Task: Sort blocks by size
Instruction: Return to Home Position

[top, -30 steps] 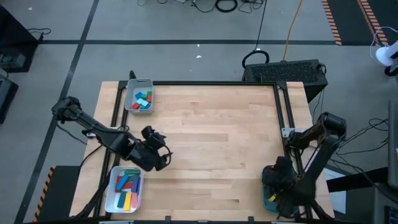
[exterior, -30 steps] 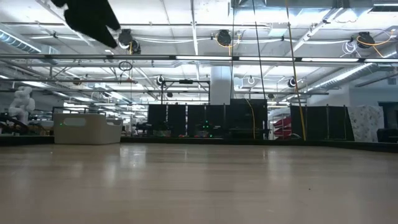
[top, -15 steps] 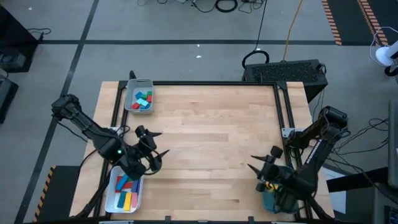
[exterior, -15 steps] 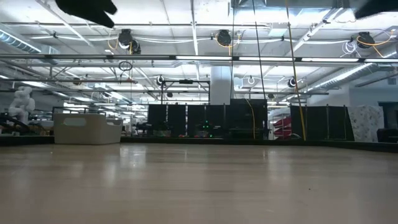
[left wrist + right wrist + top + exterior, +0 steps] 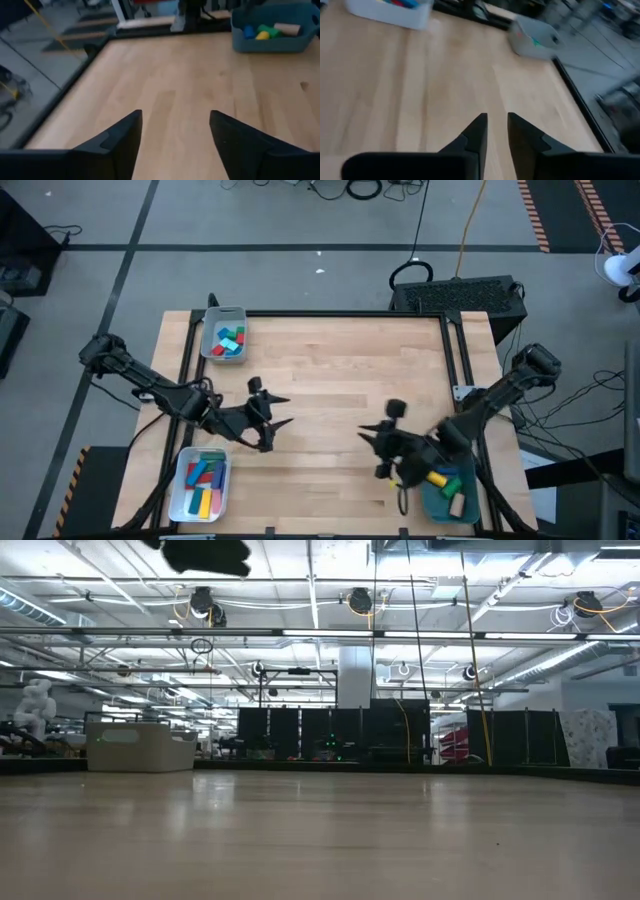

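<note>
The blocks lie in three trays: a grey tray (image 5: 224, 338) at the far left, a white tray (image 5: 202, 484) at the near left and a teal tray (image 5: 450, 492) at the near right. My left gripper (image 5: 280, 410) hovers open over the bare wood left of the middle, pointing toward the teal tray (image 5: 272, 32). My right gripper (image 5: 368, 442) hovers right of the middle, pointing left toward the white tray (image 5: 390, 10) and the grey tray (image 5: 532, 35). Its fingers (image 5: 496, 120) stand a narrow gap apart with nothing between them.
Black rails (image 5: 340, 313) frame the wooden tabletop (image 5: 340, 380). Bare wood lies between the two grippers. In the low view a dark part of an arm (image 5: 205, 552) shows at the upper left, high above the tabletop.
My right gripper has risen from the teal tray at the near right corner, swung toward the table's middle and turned to point left, and its fingers have drawn close together. My left gripper has tipped up from the white tray and gone toward the middle, its gap narrower.
</note>
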Robot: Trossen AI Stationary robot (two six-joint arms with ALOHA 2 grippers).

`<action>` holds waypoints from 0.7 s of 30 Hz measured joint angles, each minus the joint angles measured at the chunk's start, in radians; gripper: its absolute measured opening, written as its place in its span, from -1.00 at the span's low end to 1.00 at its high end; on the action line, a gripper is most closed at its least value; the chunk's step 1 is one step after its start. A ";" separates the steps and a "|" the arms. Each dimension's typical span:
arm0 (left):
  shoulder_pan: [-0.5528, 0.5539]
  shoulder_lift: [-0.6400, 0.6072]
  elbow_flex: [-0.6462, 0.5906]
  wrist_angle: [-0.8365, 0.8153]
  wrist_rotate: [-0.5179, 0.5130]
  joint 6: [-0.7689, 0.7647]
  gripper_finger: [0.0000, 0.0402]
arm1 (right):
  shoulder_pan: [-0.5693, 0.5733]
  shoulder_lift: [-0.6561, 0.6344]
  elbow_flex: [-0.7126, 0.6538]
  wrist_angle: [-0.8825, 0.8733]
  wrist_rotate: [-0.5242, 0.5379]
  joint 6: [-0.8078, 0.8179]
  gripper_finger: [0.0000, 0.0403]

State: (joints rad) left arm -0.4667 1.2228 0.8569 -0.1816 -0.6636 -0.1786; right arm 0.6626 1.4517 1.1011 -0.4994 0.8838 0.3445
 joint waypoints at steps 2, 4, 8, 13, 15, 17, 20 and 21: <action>0.016 0.000 -0.002 0.062 0.000 0.062 0.11 | -0.060 0.000 0.000 0.109 -0.086 -0.146 -0.75; 0.024 0.000 -0.002 0.150 0.000 0.134 0.05 | -0.117 0.000 0.000 0.213 -0.159 -0.267 -0.79; 0.034 0.000 -0.002 0.284 0.068 0.287 -0.07 | -0.223 0.000 0.000 0.393 -0.342 -0.446 -0.89; 0.071 -0.005 -0.002 0.319 0.088 0.358 -0.18 | -0.358 -0.023 -0.001 0.496 -0.528 -0.509 -0.99; 0.091 -0.023 -0.002 0.296 0.087 0.361 -0.21 | -0.409 -0.049 -0.001 0.504 -0.582 -0.505 -0.99; 0.113 -0.046 -0.002 0.274 0.087 0.362 -0.23 | -0.450 -0.089 -0.001 0.477 -0.624 -0.493 -1.00; 0.139 -0.091 -0.010 0.218 0.091 0.361 -0.26 | -0.508 -0.140 0.000 0.446 -0.679 -0.488 -1.00; 0.148 -0.108 -0.025 0.225 0.097 0.364 -0.27 | -0.522 -0.161 -0.005 0.426 -0.694 -0.492 -1.00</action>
State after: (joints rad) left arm -0.3182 1.1149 0.8316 0.0432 -0.5664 0.1849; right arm 0.1409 1.2906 1.0965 -0.0734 0.1895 -0.1478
